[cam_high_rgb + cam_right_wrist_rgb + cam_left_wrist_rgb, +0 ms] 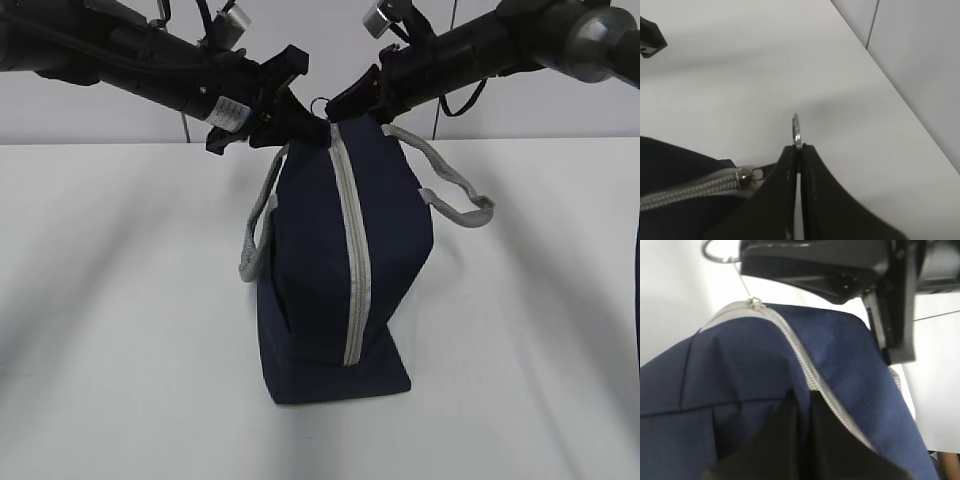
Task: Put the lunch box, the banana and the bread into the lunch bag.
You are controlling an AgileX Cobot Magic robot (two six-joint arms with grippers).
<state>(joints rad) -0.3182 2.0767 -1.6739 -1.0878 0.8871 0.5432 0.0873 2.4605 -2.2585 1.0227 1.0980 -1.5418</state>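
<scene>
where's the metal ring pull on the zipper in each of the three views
Exterior view: the small metal ring pull shows at the top of the navy-blue fabric lunch bag, between the two grippers.
Left wrist view: top left, above the bag.
Right wrist view: centre, pinched edge-on in the right gripper.
Shared landmark: the grey zipper strip ending at the ring.

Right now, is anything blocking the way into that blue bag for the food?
Yes: the lunch bag looks zipped shut along its grey zipper strip. The right gripper pinches the metal ring pull. No food is visible.
</scene>
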